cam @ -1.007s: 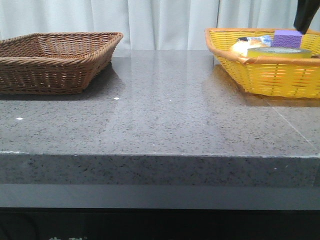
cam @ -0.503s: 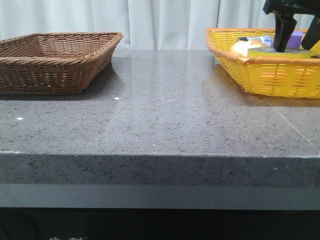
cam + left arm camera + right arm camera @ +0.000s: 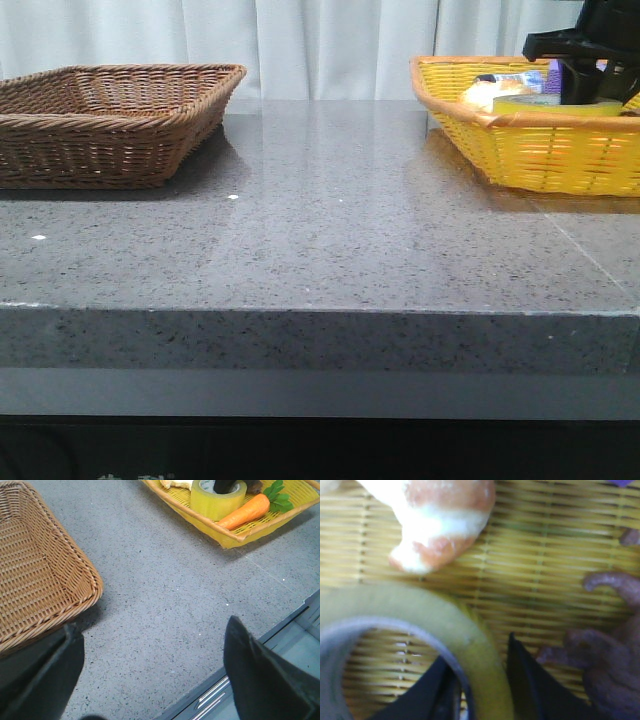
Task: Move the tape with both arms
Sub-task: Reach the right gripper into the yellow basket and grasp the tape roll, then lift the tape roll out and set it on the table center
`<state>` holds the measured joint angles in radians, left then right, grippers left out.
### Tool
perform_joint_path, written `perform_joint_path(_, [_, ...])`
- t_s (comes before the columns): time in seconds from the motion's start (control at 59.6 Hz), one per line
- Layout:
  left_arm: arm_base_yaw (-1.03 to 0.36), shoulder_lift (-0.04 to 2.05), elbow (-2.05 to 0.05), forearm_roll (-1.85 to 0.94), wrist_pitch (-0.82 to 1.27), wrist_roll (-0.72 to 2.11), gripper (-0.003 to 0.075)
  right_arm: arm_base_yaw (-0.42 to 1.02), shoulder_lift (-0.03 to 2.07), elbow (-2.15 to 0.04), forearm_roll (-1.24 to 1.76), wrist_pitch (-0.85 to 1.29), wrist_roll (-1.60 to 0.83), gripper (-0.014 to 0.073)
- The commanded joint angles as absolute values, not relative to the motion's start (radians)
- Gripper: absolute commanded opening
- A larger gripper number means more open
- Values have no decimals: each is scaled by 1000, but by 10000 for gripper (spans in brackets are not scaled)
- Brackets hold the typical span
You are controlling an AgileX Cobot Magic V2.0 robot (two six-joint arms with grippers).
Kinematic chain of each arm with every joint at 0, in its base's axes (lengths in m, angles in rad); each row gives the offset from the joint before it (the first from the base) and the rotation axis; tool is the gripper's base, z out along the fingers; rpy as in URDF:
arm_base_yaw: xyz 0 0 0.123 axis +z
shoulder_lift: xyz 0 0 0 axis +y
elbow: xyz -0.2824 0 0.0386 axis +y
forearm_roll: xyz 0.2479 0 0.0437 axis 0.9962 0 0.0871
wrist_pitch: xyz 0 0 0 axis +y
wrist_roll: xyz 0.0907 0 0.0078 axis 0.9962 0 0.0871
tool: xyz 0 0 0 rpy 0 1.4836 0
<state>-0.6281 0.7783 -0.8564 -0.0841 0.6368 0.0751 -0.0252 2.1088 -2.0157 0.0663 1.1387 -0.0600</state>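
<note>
The tape [image 3: 545, 104], a wide yellow roll, lies flat in the yellow basket [image 3: 550, 150] at the back right. My right gripper [image 3: 590, 85] is down in that basket. In the right wrist view the right gripper [image 3: 479, 647] has one finger inside the roll's core and the other against its outer side, closed on the tape's [image 3: 470, 645] wall. The roll rests on the basket floor. My left gripper [image 3: 151, 624] is open and empty above the table's front edge. The left wrist view shows the tape [image 3: 218, 499] far off, and the left gripper does not show in the front view.
A brown wicker basket [image 3: 110, 130] stands at the back left, close to my left gripper [image 3: 35, 580]. In the yellow basket [image 3: 235, 535] lie a carrot [image 3: 247, 511], a white and orange piece of food [image 3: 440, 515] and a purple toy [image 3: 610, 665].
My right gripper came down from above into the yellow basket and its fingers have closed in around the tape's wall. The tape has not moved.
</note>
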Motion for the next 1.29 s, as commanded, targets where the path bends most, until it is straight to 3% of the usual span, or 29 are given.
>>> perform_joint_path(0.0, [-636, 778, -892, -98, 574, 78, 566, -32, 2036, -2053, 71, 1107, -69, 144])
perform_joint_path(0.537, [-636, 778, -892, -98, 574, 78, 566, 6, 1785, -2052, 166, 1122, -95, 144])
perform_joint_path(0.99, [-636, 778, -892, -98, 574, 78, 566, 384, 1750, -2048, 163, 1109, -168, 144])
perform_joint_path(1.275, [-636, 778, -892, -98, 574, 78, 565, 480, 1839, -2048, 123, 1110, -168, 144])
